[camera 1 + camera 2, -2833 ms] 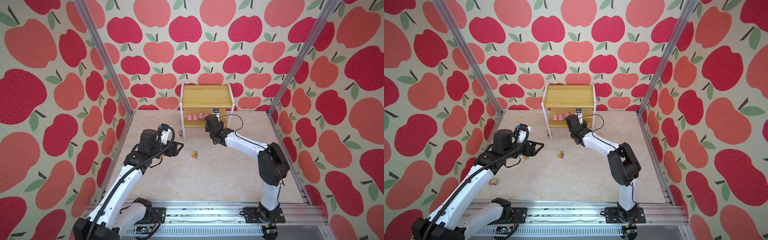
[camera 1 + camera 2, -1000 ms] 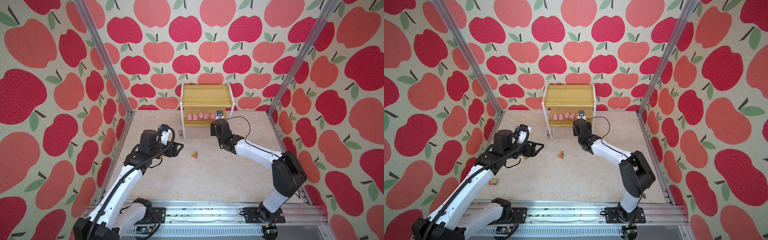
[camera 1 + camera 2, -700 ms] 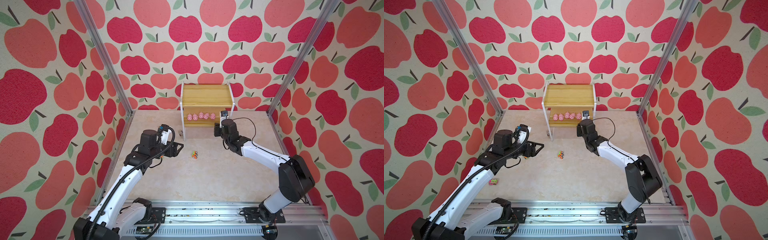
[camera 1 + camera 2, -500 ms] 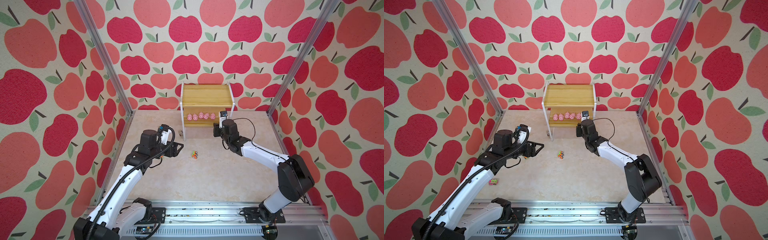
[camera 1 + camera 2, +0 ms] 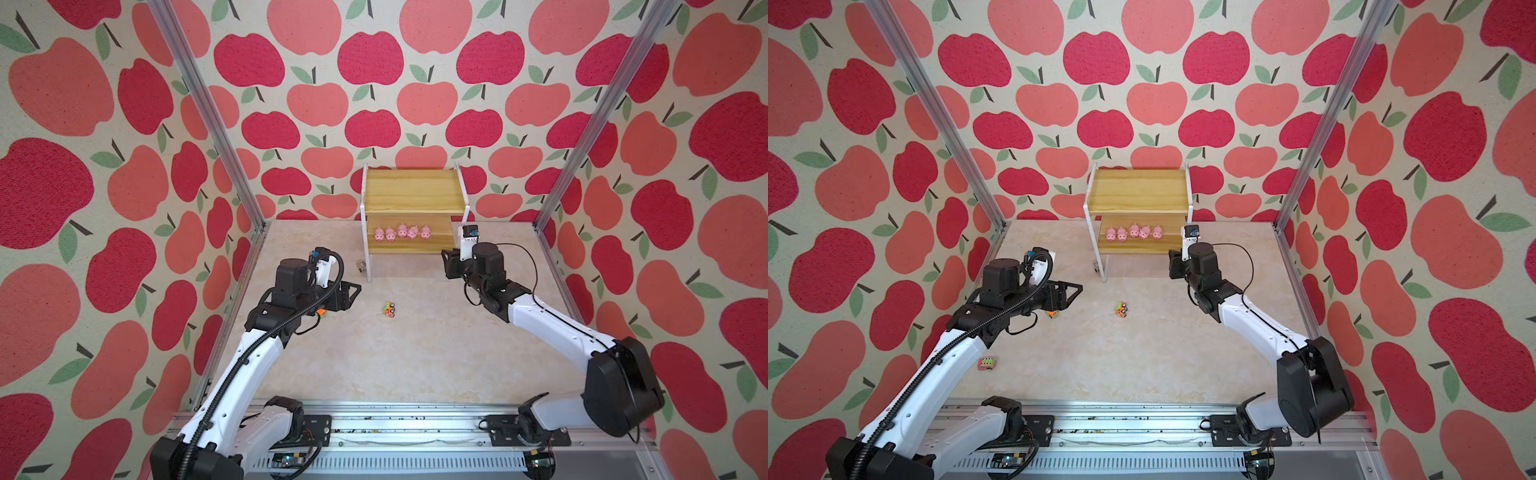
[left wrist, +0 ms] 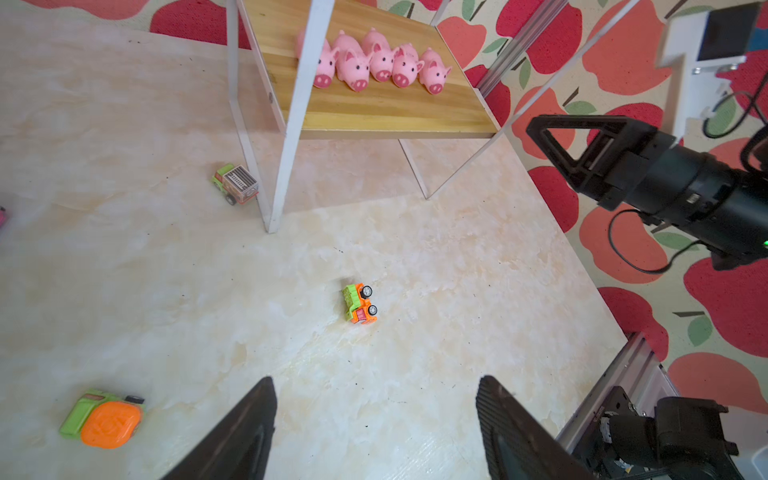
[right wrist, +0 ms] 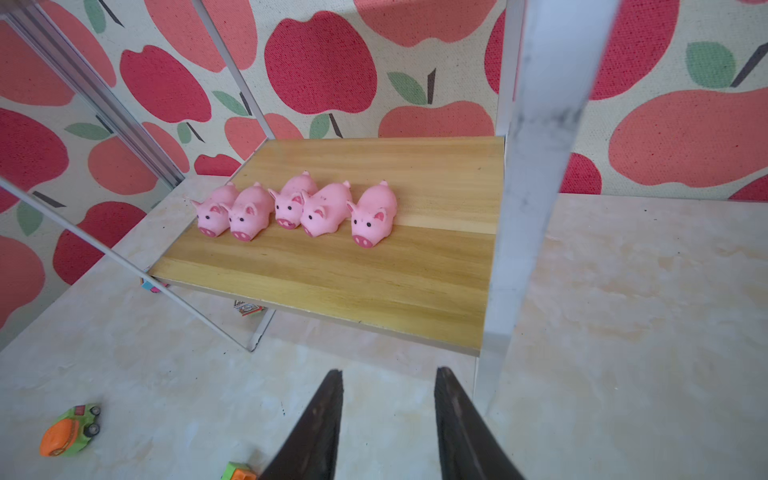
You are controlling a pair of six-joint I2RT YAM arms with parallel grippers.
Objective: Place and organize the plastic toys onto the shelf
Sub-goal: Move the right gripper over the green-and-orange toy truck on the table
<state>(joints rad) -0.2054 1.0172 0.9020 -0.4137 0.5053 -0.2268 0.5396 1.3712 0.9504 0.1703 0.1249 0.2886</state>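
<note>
Snouts toward the front edge, five pigs [image 5: 402, 232] stand in a row on the lower board of the shelf [image 5: 413, 191]. Each body's long axis runs front to back, while the row runs along the board. In the right wrist view the neighbours stand packed close, touching or nearly so.

On the tabletop [image 5: 415, 365] the orange-and-green truck [image 5: 389, 310] lies in the open middle, well apart from the shelf. Its long axis runs roughly toward the shelf, green bed at the far end and orange cab at the near end. The grey-backed truck [image 6: 235, 184] sits just beside the shelf's front left leg; whether it touches the leg I cannot tell. The drum truck [image 6: 102, 417], orange drum and green cab, sits under the left arm's wrist in both top views. The pink truck [image 5: 986, 363] lies near the left arm by the tabletop's left edge, its long axis across the view.

The left gripper [image 5: 349, 293] hovers above the tabletop, reaching sideways toward the middle. Its jaws are spread wide, with nothing between them, and they touch nothing. The right gripper [image 5: 448, 261] hangs in front of the shelf near its front right leg, aimed at the lower board. Its fingers [image 7: 320, 428] are parted part way and empty.
</note>
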